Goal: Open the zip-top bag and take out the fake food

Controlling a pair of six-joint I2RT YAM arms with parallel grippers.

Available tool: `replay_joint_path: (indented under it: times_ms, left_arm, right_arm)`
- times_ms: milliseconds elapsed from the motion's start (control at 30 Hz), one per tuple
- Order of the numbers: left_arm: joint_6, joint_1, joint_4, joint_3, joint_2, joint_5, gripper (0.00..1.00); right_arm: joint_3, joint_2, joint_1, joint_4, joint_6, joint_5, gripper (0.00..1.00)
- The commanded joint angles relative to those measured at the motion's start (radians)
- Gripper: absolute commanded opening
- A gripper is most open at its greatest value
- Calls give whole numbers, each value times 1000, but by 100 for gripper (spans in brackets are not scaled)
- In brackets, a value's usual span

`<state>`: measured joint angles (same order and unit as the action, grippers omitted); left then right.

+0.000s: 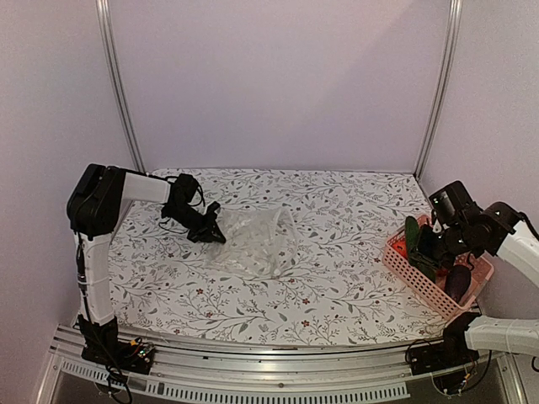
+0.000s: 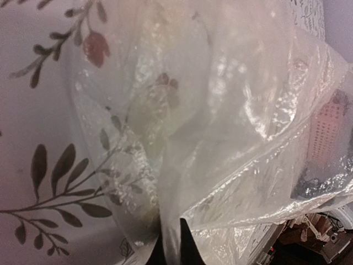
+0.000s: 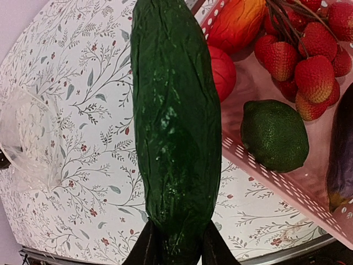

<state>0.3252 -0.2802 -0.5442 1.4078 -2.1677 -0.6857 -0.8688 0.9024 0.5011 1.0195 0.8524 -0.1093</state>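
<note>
Surface: a table under a white cloth (image 1: 337, 286) printed with grey leaves and small red flowers, enclosed by pale lilac walls (image 1: 278, 76). Both arm bases stand at the 6 o'clock edge.

Near right, at about 4 o'clock: a pink lattice basket (image 1: 413, 276). In the right wrist view it holds a green lime (image 3: 274, 134), a bunch of red strawberries (image 3: 309, 61), a red tomato (image 3: 222, 72), an orange-red fruit (image 3: 237, 22) and, at its right edge, a dark purple eggplant (image 3: 342, 154).

The right gripper (image 3: 179, 245) is at the basket's 9 o'clock rim. Its fingers (image 3: 148, 248) are clamped on one end of a long dark green cucumber (image 3: 174, 127), which points away from the wrist. Whether the cucumber touches the rim cannot be told.

Mid-table, just to 9 o'clock of centre: the zip-top bag (image 1: 257, 240) is clear, crumpled and partly raised off the cloth, well apart from the basket.

The left gripper (image 1: 210, 233) is at the bag's 9 o'clock edge. In the left wrist view its dark fingertips (image 2: 185, 245) are closed together with the bag's film pinched between them. The film billows away from the tips.

Far side, 10 and 2 o'clock: two aluminium frame posts (image 1: 118, 84) rise against the back wall.
</note>
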Motion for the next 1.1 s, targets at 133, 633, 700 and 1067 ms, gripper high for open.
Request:
replay_joint_path:
  times_ms: [133,633,700,1067]
  left_arm:
    - [-8,9,-19,20,-33,1,0]
    - [-13,10,-4,22,-41,-19,0]
    - [-14,10,-4,24,-43,-20,0]
    - [-15,12,-8,16,-43,-20,0]
  right_arm:
    - [-38,147,-173,-170,4,73,0]
    - [-9,357,-414,-290,-242,273,0]
    - [1,366,-417,-287,-258,278,0]
    - [74,303,-458,-231,-265,238,2]
